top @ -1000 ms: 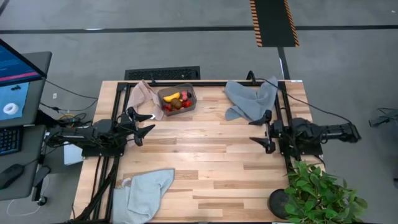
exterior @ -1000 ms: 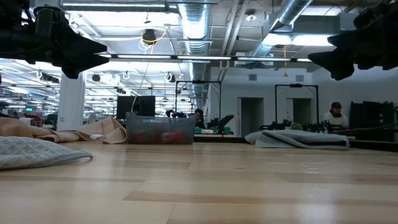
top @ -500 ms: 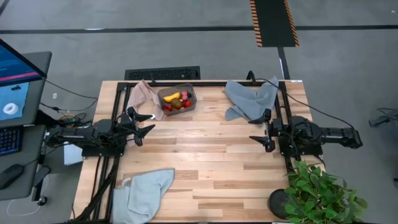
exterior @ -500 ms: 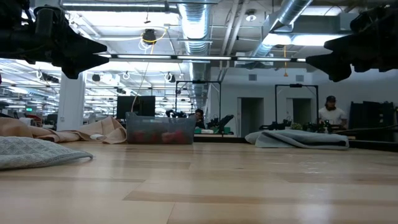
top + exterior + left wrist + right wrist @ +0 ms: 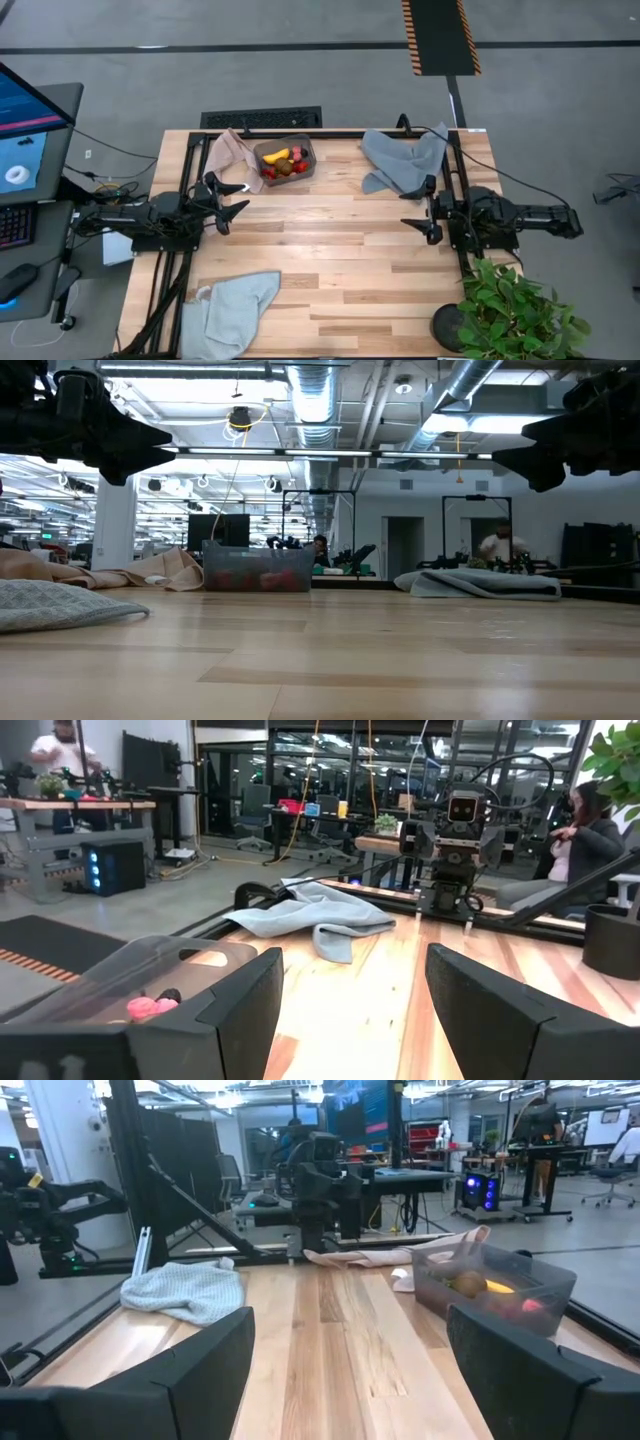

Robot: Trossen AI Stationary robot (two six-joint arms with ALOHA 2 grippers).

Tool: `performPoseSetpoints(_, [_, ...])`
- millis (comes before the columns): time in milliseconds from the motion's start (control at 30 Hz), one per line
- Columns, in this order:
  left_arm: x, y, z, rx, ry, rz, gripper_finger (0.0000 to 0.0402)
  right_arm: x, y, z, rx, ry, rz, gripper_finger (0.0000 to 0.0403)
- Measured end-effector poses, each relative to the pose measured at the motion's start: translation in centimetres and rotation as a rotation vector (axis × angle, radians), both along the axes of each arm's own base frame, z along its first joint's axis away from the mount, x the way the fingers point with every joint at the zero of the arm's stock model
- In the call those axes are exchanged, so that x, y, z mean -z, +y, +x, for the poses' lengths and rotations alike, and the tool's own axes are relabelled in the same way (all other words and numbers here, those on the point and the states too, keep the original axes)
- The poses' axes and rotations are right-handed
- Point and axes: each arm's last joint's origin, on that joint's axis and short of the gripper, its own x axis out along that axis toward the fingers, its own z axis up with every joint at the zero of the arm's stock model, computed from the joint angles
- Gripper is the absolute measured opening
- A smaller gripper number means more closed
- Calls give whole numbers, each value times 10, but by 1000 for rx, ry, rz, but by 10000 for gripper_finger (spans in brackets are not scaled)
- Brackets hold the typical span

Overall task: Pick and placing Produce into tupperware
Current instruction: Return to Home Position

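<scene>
Sitting near the far edge of the counter, the tub holds the produce: a yellow piece, red ones and a brown one are heaped inside it, and I see none loose on the wood. Its long axis runs roughly along that far edge, slightly skewed, with a beige cloth touching the end nearer the left arm.

From the left tool the tub lies just ahead and off toward the far edge, near but apart. From the right tool it lies well across the counter, toward the same edge, past a grey cloth. So the left arm is clearly the nearer one.

Both tools hang above the counter at their own sides, facing each other, fingers apart and holding nothing, with bare wood between them.

As I judge it, the filling looks done, and pulling back should take either arm away from the tub, not across it.
</scene>
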Motion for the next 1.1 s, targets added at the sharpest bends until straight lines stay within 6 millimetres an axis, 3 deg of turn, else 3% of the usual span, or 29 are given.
performPoseSetpoints(1100, [0, 0, 0, 1, -4, -10, 236, 0, 0, 0, 2, 1, 0, 352])
